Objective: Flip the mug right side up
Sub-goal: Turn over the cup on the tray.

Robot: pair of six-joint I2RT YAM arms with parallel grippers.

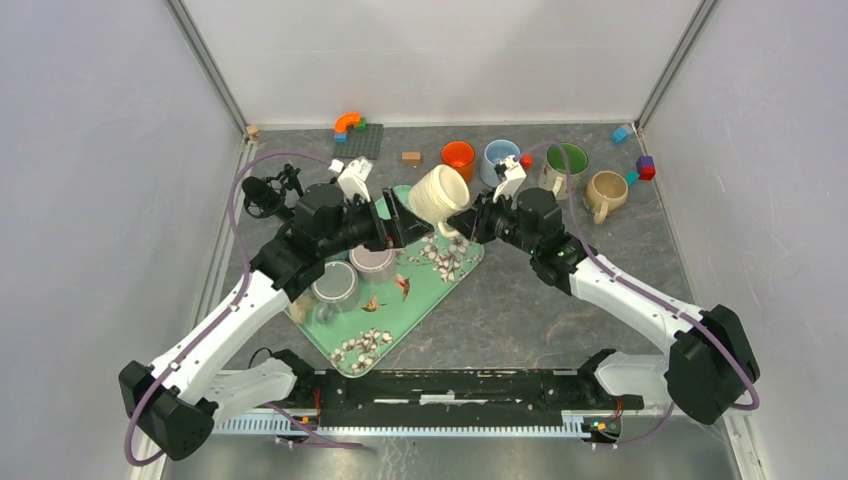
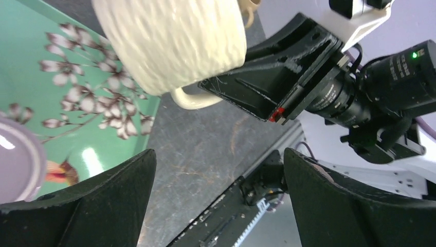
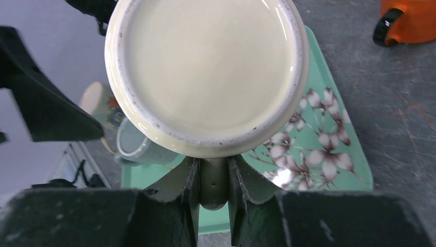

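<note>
A cream ribbed mug (image 1: 438, 195) hangs tilted in the air over the far corner of the teal flowered tray (image 1: 430, 275). My right gripper (image 1: 470, 220) is shut on the mug's handle (image 3: 213, 180), which sits pinched between its fingers. The mug's flat base (image 3: 205, 67) faces the right wrist camera. In the left wrist view the mug (image 2: 169, 41) fills the top, its handle (image 2: 193, 100) pointing down. My left gripper (image 2: 218, 154) stands wide open just left of the mug, holding nothing and apart from it.
Two grey mugs (image 1: 372, 262) (image 1: 335, 285) stand on the tray. Along the back are an orange mug (image 1: 458, 158), a blue mug (image 1: 499, 158), a green mug (image 1: 566, 163) and a beige mug (image 1: 606, 192). Toy blocks (image 1: 358, 135) lie at the far edge.
</note>
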